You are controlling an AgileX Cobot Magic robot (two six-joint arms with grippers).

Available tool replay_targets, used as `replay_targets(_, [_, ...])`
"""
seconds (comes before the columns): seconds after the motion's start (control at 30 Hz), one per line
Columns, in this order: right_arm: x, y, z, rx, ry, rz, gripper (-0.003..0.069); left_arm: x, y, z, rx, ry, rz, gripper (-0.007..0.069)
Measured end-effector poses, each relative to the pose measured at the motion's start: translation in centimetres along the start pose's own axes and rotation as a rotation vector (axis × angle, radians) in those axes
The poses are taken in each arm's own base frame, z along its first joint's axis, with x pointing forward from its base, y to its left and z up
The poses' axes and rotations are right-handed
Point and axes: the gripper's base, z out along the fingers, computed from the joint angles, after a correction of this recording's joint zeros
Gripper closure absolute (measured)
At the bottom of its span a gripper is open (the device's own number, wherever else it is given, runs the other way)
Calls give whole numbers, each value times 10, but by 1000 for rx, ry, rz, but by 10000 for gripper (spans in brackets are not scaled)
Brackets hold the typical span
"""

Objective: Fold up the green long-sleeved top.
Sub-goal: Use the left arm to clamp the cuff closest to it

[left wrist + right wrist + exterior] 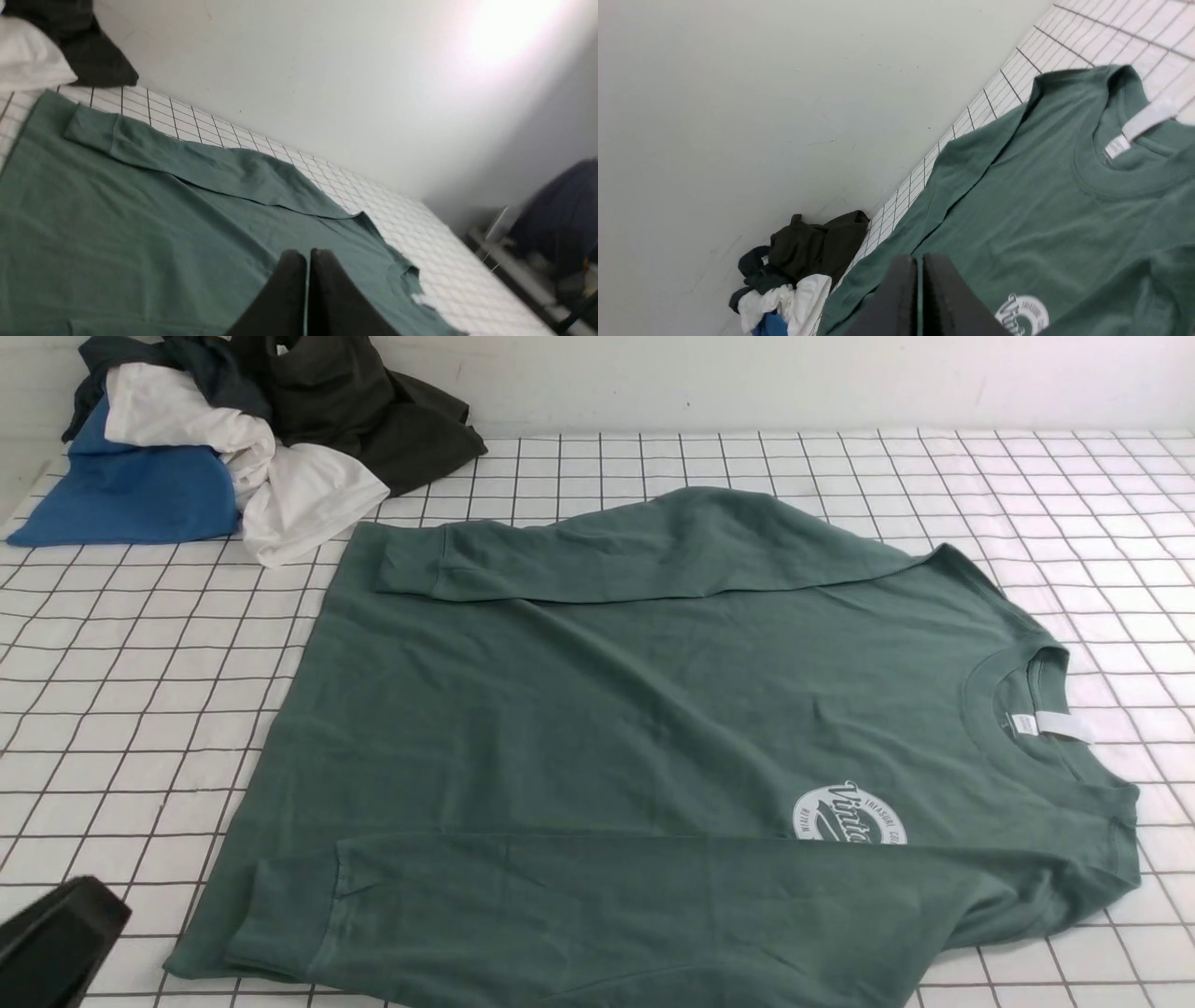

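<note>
On the worktop [140, 691] the green top [607, 709] lies flat, its long axis running from the robot's left to its right. You have the hem [271, 728] nearer the left jaws and the collar [990, 709] nearer the right jaws. Both pairs are closed and hold nothing.

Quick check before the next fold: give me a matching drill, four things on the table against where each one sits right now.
Things
1. far sleeve
2. neck label
3. blue garment
4. logo

Places
A. partly under the near sleeve
B. in the heap at the table's far left
C. folded in along the top's far edge
D. at the collar, on the right

Pairs: 1-C, 2-D, 3-B, 4-A
</note>
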Motion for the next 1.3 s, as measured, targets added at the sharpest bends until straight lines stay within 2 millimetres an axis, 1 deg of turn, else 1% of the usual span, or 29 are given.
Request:
replay_targets(0.03, [-3, 3, 0, -7, -8, -22, 647, -1, -1, 1, -4, 17, 21, 628])
replay_targets(0.07, [-16, 15, 1, -19, -39, -127, 647, -16, -9, 6, -20, 91, 99, 628])
replay_targets(0.1, [-27, 26, 3, -23, -58, -205, 647, -24, -11, 15, -50, 179, 161, 628])
replay_targets(0.13, [-34, 33, 3, -30, -72, -240, 647, -28, -15, 15, -45, 196, 176, 628])
replay_targets(0.17, [-50, 49, 11, -22, -66, -386, 647, -44, -19, 26, -79, 336, 261, 628])
replay_targets(0.2, [-61, 61, 17, -22, -54, -462, 647, -53, -20, 33, -101, 428, 310, 628])
replay_targets(0.23, [-62, 63, 18, -21, -42, -486, 647, -52, -16, 39, -117, 456, 309, 628])
replay_targets(0.27, [-81, 88, 32, -32, 31, -652, 647, -71, -17, 50, -159, 626, 390, 628])
replay_targets(0.3, [-85, 95, 43, -29, 100, -706, 647, -77, -17, 56, -170, 693, 403, 628])
replay_targets(0.37, [-91, 106, 57, -37, 220, -783, 647, -87, -15, 64, -200, 803, 441, 628])
replay_targets(0.43, [-92, 114, 70, -53, 360, -817, 647, -91, -12, 73, -216, 881, 459, 628])
replay_targets(0.47, [-93, 120, 79, -74, 442, -836, 647, -91, -9, 82, -218, 935, 472, 628])
replay_targets(0.5, [-90, 122, 89, -88, 515, -841, 647, -88, -8, 89, -208, 965, 479, 628])
replay_targets(0.53, [-89, 123, 90, -94, 529, -841, 647, -88, -7, 90, -208, 973, 481, 628])
replay_targets(0.57, [-85, 126, 98, -116, 583, -855, 647, -83, -8, 94, -183, 1003, 495, 628])
replay_targets(0.63, [-81, 126, 100, -128, 607, -870, 647, -79, -9, 96, -164, 1020, 508, 628])
replay_targets(0.8, [-79, 126, 101, -130, 638, -922, 647, -69, -6, 95, -153, 1058, 511, 628])
replay_targets(1.03, [-78, 124, 100, -126, 665, -937, 647, -69, -1, 95, -225, 1068, 495, 628])
replay_targets(1.17, [-77, 125, 100, -130, 666, -928, 647, -68, 4, 98, -275, 1082, 474, 628])
replay_targets(1.3, [-77, 126, 100, -137, 667, -912, 647, -65, 12, 105, -323, 1121, 458, 628])
